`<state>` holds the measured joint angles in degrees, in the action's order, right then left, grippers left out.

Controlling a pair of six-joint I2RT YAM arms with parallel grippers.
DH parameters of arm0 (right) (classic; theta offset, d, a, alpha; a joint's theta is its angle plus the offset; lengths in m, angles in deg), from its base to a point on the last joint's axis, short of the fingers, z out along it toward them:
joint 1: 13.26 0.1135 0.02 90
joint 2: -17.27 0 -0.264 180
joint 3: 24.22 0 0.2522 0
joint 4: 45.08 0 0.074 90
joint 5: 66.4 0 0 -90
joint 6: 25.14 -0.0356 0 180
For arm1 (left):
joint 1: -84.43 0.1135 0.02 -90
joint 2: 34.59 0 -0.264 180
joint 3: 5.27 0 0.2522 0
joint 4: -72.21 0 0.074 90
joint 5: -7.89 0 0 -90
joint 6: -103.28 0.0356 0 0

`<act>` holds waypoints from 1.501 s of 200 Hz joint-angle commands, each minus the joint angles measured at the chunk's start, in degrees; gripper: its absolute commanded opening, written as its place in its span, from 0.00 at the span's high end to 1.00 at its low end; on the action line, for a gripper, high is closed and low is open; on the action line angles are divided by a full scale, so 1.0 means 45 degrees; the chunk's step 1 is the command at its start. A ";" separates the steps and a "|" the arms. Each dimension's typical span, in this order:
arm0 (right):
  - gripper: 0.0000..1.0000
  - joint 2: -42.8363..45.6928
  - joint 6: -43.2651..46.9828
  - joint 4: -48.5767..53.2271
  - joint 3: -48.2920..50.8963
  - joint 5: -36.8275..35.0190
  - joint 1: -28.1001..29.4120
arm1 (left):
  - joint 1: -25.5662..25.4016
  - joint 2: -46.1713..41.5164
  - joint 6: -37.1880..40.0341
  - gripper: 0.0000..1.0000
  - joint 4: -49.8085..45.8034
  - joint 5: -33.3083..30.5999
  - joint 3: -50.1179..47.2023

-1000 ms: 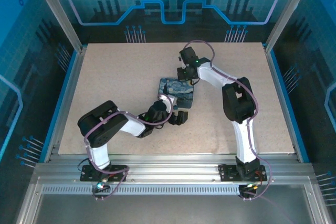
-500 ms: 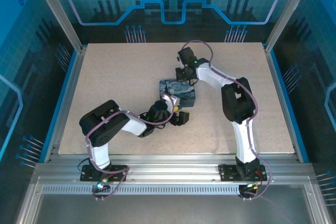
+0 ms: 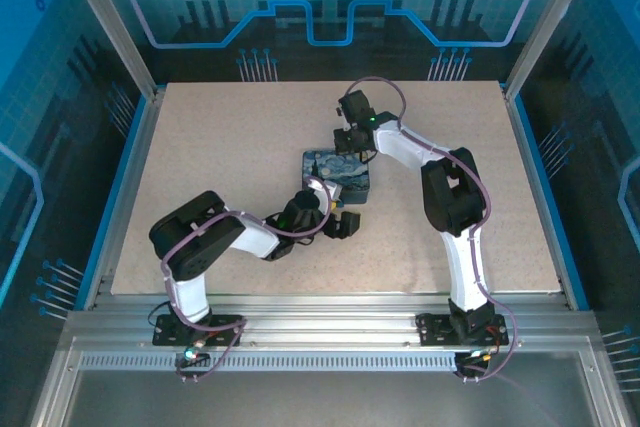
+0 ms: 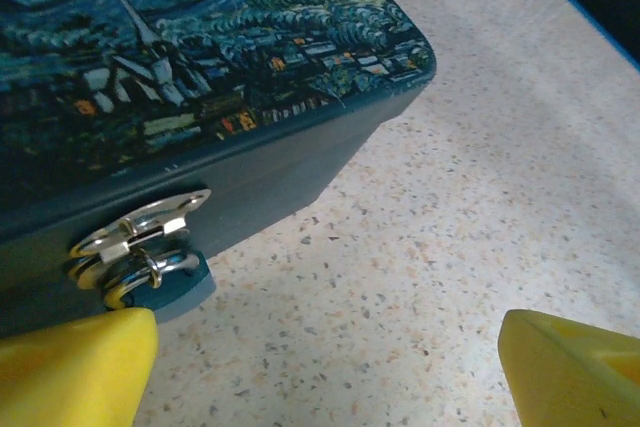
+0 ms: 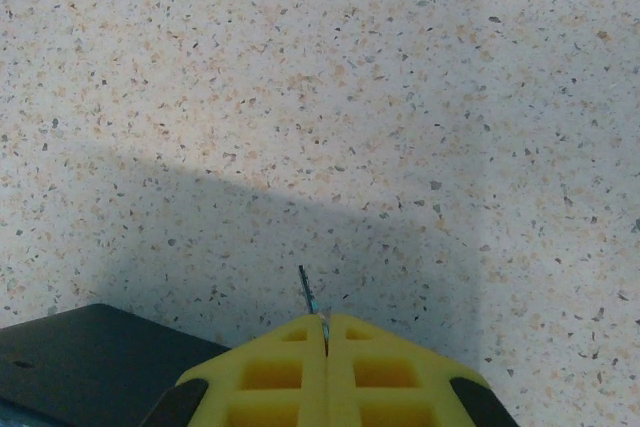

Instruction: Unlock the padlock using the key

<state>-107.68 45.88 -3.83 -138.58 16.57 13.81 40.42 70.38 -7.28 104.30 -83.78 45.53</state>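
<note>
The padlock (image 4: pixel 165 285) has a teal body and a silver shackle, and it hangs from the metal hasp (image 4: pixel 140 222) on the front wall of the night-sky painted box (image 4: pixel 220 37). My left gripper (image 4: pixel 330 372) is open just in front of that wall. Its left fingertip (image 4: pixel 80 367) is right below the padlock, with bare tabletop between the jaws. In the top view the left gripper (image 3: pixel 340 223) sits at the box's (image 3: pixel 340 175) near edge. My right gripper (image 5: pixel 325 325) is shut on the key (image 5: pixel 306 292), whose thin blade pokes out of the fingertips above the table. It hovers at the box's far edge (image 3: pixel 356 143).
The speckled tabletop (image 3: pixel 220 157) stretches wide on all sides of the box. A dark corner of the box (image 5: pixel 80 347) lies at the lower left of the right wrist view. Metal frame posts and blue panels border the table.
The right gripper has edged slightly left at the box's far side. The left arm has barely shifted near the padlock.
</note>
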 commanded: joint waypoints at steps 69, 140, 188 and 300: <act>1.00 0.0284 0.0137 0.0589 0.0321 0.0419 0.0395 | -0.0533 0.0424 0.0822 0.05 -0.0796 -0.2434 0.1119; 1.00 0.0461 0.0226 0.0455 0.0532 0.0401 0.0399 | 0.0106 0.0385 0.0010 0.16 0.1533 0.0884 0.0410; 1.00 0.0627 0.0080 0.0352 0.0655 0.0445 0.0400 | 0.0718 0.0418 -0.0972 0.23 0.1764 0.2038 0.0421; 1.00 0.0827 -0.0020 0.0289 0.0765 0.0465 0.0463 | 0.0935 0.1534 -0.2099 0.30 0.1199 0.2953 0.1318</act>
<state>-106.06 45.85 -5.82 -136.54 16.55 14.11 44.05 75.60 -15.43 108.04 -71.30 49.28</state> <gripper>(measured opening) 0.057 0.730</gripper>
